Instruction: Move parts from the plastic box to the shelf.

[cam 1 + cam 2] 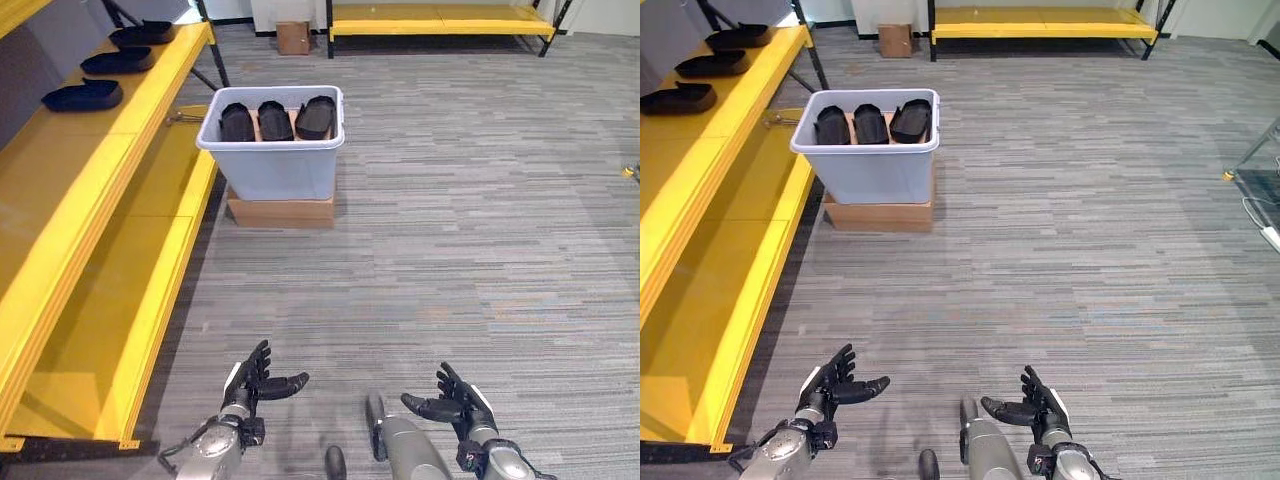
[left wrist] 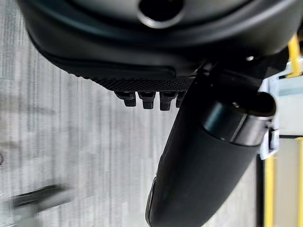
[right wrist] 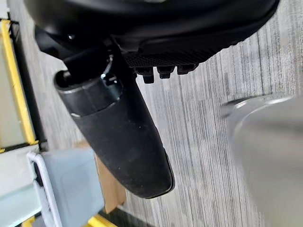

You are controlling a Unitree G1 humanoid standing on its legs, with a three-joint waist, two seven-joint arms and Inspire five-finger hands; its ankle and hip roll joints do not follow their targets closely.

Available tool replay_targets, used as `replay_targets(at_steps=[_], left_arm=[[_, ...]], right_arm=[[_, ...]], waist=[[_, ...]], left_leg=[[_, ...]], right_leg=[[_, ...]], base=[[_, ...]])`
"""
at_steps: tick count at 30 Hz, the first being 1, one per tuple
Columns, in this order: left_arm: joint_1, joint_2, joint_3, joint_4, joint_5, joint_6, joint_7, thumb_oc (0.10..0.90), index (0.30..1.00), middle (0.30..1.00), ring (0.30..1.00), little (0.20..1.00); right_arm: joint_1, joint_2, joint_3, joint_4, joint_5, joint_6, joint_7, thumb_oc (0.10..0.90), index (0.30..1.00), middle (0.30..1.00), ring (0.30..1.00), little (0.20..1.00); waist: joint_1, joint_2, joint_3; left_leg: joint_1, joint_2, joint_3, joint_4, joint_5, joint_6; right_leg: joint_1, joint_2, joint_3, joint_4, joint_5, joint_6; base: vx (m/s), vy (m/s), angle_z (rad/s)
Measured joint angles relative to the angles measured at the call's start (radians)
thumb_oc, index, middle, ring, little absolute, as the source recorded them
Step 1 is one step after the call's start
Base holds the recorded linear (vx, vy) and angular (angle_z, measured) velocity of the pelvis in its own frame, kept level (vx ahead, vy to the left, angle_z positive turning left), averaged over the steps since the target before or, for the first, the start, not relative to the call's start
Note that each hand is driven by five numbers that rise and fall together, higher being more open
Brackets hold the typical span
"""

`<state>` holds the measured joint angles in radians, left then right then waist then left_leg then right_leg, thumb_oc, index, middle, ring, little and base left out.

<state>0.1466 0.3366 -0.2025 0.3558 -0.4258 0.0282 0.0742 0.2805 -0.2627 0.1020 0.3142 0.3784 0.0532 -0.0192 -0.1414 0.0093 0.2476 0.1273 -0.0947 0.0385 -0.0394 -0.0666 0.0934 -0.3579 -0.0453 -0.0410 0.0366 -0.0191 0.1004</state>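
Note:
A pale grey plastic box [image 1: 272,150] stands on a flat cardboard carton [image 1: 281,211] on the carpet, beside the yellow shelf [image 1: 60,190]. Three black oval parts [image 1: 276,120] stand side by side inside the box. Three more black parts [image 1: 82,95] lie in a row on the shelf's upper board, at the far left. My left hand [image 1: 250,384] hangs low over the carpet near me, open and holding nothing. My right hand [image 1: 455,403] is level with it on the right, open too and bare. Both hands are far short of the box.
A small cardboard box [image 1: 293,37] sits by the far wall. Another low yellow shelf [image 1: 440,22] runs along the back. Grey striped carpet lies between me and the box. A glass-edged fixture [image 1: 1255,180] shows at the right.

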Motion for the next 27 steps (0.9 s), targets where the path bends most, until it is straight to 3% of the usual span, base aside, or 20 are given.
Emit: replay_targets(at_steps=[2,3,4,5,6,7,8,9,11,12,13,15,16,18,19,22,24,25,26,27], left_arm=[[0.015,-0.005,-0.004,0.0,0.0,0.0,-0.002,0.9,1.0,1.0,1.0,1.0],[0.031,-0.012,-0.008,-0.003,0.001,-0.001,-0.003,0.9,1.0,1.0,1.0,1.0],[0.036,-0.021,-0.008,-0.002,0.001,0.0,-0.004,0.9,1.0,1.0,1.0,1.0],[0.045,-0.041,-0.009,-0.002,0.001,0.002,-0.002,0.9,1.0,1.0,1.0,1.0],[0.04,-0.051,-0.013,-0.003,0.001,0.003,-0.004,0.9,1.0,1.0,1.0,1.0],[0.025,-0.051,-0.017,-0.003,0.001,0.003,-0.006,0.9,1.0,1.0,1.0,1.0],[0.019,-0.05,-0.021,-0.003,0.001,0.005,-0.006,0.9,1.0,1.0,1.0,1.0],[0.008,-0.051,-0.02,-0.007,0.0,0.004,-0.007,0.9,1.0,1.0,1.0,1.0],[-0.014,-0.05,-0.022,-0.004,0.0,0.003,-0.016,0.9,1.0,1.0,1.0,1.0],[-0.024,-0.051,-0.019,-0.006,-0.001,-0.001,-0.019,0.9,1.0,1.0,1.0,1.0],[-0.034,-0.051,-0.02,-0.007,-0.001,-0.006,-0.02,0.9,1.0,1.0,1.0,1.0],[-0.045,-0.046,-0.02,-0.01,-0.002,-0.007,-0.021,0.9,1.0,1.0,1.0,1.0],[-0.052,-0.044,-0.02,-0.012,-0.002,-0.007,-0.02,0.9,1.0,1.0,1.0,1.0],[-0.029,-0.045,-0.02,-0.009,-0.002,-0.006,-0.021,0.9,1.0,1.0,1.0,1.0],[-0.024,-0.046,-0.019,-0.009,-0.002,-0.006,-0.019,0.9,1.0,1.0,1.0,1.0],[0.01,-0.046,-0.02,-0.009,-0.002,-0.003,-0.017,0.9,1.0,1.0,1.0,1.0],[0.03,-0.045,-0.019,-0.002,-0.002,0.001,-0.013,0.9,1.0,1.0,1.0,1.0],[0.034,-0.048,-0.02,0.0,-0.001,0.002,-0.014,0.9,1.0,1.0,1.0,1.0],[0.034,-0.048,-0.022,0.0,0.0,0.002,-0.017,0.9,1.0,1.0,1.0,1.0],[0.025,-0.047,-0.022,0.006,0.001,0.003,-0.02,0.9,1.0,1.0,1.0,1.0]], right_arm=[[0.019,0.0,0.001,0.003,-0.021,0.003,0.001,0.9,1.0,1.0,1.0,1.0],[0.039,-0.001,0.001,0.003,-0.022,0.005,0.002,0.9,1.0,1.0,1.0,1.0],[0.041,-0.007,0.002,0.005,-0.022,0.006,0.003,0.9,1.0,1.0,1.0,1.0],[0.035,-0.018,0.001,0.007,-0.021,0.009,0.003,0.9,1.0,1.0,1.0,1.0],[0.027,-0.028,0.001,0.007,-0.021,0.009,0.003,0.9,1.0,1.0,1.0,1.0],[0.006,-0.035,0.001,0.009,-0.021,0.011,0.003,0.9,1.0,1.0,1.0,1.0],[0.003,-0.037,0.001,0.011,-0.021,0.012,0.003,0.9,1.0,1.0,1.0,1.0],[-0.021,-0.048,0.0,0.002,-0.019,0.005,0.002,0.9,1.0,1.0,1.0,1.0],[-0.055,-0.064,-0.005,-0.001,-0.014,-0.009,0.0,0.9,1.0,1.0,1.0,1.0],[-0.065,-0.065,-0.011,-0.004,-0.011,-0.019,-0.001,0.9,1.0,1.0,1.0,1.0],[-0.07,-0.066,-0.018,-0.006,-0.01,-0.028,-0.002,0.9,1.0,1.0,1.0,1.0],[-0.078,-0.069,-0.02,-0.003,-0.009,-0.031,-0.004,0.9,1.0,1.0,1.0,1.0],[-0.073,-0.066,-0.02,-0.001,-0.004,-0.027,-0.006,0.9,1.0,1.0,1.0,1.0],[-0.063,-0.058,-0.024,0.001,-0.004,-0.026,-0.013,0.9,1.0,1.0,1.0,1.0],[-0.058,-0.054,-0.026,0.001,-0.004,-0.022,-0.018,0.9,1.0,1.0,1.0,1.0],[-0.041,-0.06,-0.03,0.004,-0.004,-0.022,-0.021,0.9,1.0,1.0,1.0,1.0],[-0.029,-0.059,-0.029,0.008,-0.004,-0.017,-0.026,0.9,1.0,1.0,1.0,1.0],[-0.024,-0.06,-0.03,0.016,-0.004,-0.018,-0.027,0.9,1.0,1.0,1.0,1.0],[-0.023,-0.06,-0.033,0.027,-0.005,-0.019,-0.028,0.9,1.0,1.0,1.0,1.0],[-0.025,-0.062,-0.033,0.049,-0.006,-0.021,-0.029,0.9,1.0,1.0,1.0,1.0]], waist=[[-0.008,-0.006,-0.001],[-0.017,-0.007,-0.009],[-0.017,0.003,-0.014],[-0.021,0.034,-0.027],[-0.027,0.051,-0.037],[-0.025,0.053,-0.039],[-0.026,0.051,-0.04],[-0.017,0.043,-0.041],[-0.019,0.043,-0.041],[-0.01,0.036,-0.042],[-0.008,0.031,-0.042],[-0.004,0.013,-0.037],[0.008,-0.008,-0.033],[0.021,-0.033,-0.028],[0.036,-0.047,-0.022],[0.039,-0.047,-0.019],[0.038,-0.043,-0.019],[0.045,-0.038,-0.021],[0.055,-0.024,-0.018],[0.06,-0.009,-0.013]], left_leg=[[0.049,0.001,-0.017,0.0,-0.025,-0.006],[0.094,0.009,-0.041,-0.007,-0.058,-0.02],[0.113,0.023,-0.042,-0.011,-0.077,-0.034],[0.13,0.058,-0.047,-0.012,-0.096,-0.057],[0.138,0.081,-0.05,0.002,-0.107,-0.078],[0.131,0.103,-0.045,0.055,-0.113,-0.095],[0.115,0.109,-0.042,0.105,-0.125,-0.106],[0.091,0.118,-0.045,0.2,-0.116,-0.125],[0.022,0.152,-0.045,0.441,-0.141,-0.146],[-0.042,0.161,-0.052,0.593,-0.104,-0.176],[-0.094,0.164,-0.066,0.726,-0.077,-0.184],[-0.188,0.16,-0.066,0.887,-0.024,-0.193],[-0.214,0.164,-0.032,0.917,-0.021,-0.177],[-0.281,0.159,0.002,0.887,-0.044,-0.159],[-0.288,0.151,0.024,0.815,-0.053,-0.149],[-0.34,0.145,0.041,0.557,-0.048,-0.142],[-0.365,0.146,0.056,0.37,-0.003,-0.149],[-0.354,0.137,0.068,0.196,0.043,-0.153],[-0.344,0.137,0.059,0.021,0.089,-0.155],[-0.365,0.127,0.023,-0.056,0.125,-0.168]], right_leg=[[0.023,-0.024,0.0,-0.028,0.033,0.0],[0.059,-0.034,-0.002,0.018,0.043,-0.005],[0.066,-0.028,-0.003,0.023,0.095,-0.008],[0.068,0.005,-0.003,0.042,0.134,-0.015],[0.07,0.029,-0.005,0.057,0.164,-0.041],[0.085,0.051,-0.011,0.065,0.176,-0.081],[0.099,0.056,-0.015,0.066,0.181,-0.094],[0.137,0.076,-0.017,0.056,0.162,-0.155],[0.199,0.103,-0.026,0.034,0.144,-0.166],[0.224,0.118,-0.025,0.029,0.115,-0.187],[0.238,0.127,-0.026,0.032,0.096,-0.198],[0.262,0.133,-0.02,0.038,0.074,-0.227],[0.282,0.132,-0.009,0.026,0.07,-0.235],[0.337,0.128,0.019,-0.003,0.057,-0.247],[0.347,0.116,0.026,-0.013,0.06,-0.249],[0.392,0.118,0.032,-0.056,0.068,-0.235],[0.442,0.127,0.043,-0.093,0.058,-0.221],[0.462,0.13,0.046,-0.113,0.033,-0.201],[0.474,0.14,0.036,-0.113,0.013,-0.186],[0.493,0.157,0.037,-0.113,0.007,-0.19]], base=[[0.31,-0.134,0.26],[0.27,-0.112,0.31],[0.4,-0.193,0.3],[0.36,-0.25,0.2],[0.36,-0.251,0.28],[0.32,-0.25,0.19],[0.26,-0.227,0.01],[0.36,-0.326,0.03],[0.3,-0.321,-0.01],[0.2,-0.27,-0.08],[0.11,-0.169,-0.04],[0.15,-0.113,-0.09],[0.32,-0.105,-0.25],[0.3,-0.02,-0.2],[0.21,0.02,-0.13],[0.18,0.037,-0.17],[0.4,0.075,-0.11],[0.43,0.063,-0.06],[0.39,0.049,-0.04],[0.49,0.098,-0.03]])
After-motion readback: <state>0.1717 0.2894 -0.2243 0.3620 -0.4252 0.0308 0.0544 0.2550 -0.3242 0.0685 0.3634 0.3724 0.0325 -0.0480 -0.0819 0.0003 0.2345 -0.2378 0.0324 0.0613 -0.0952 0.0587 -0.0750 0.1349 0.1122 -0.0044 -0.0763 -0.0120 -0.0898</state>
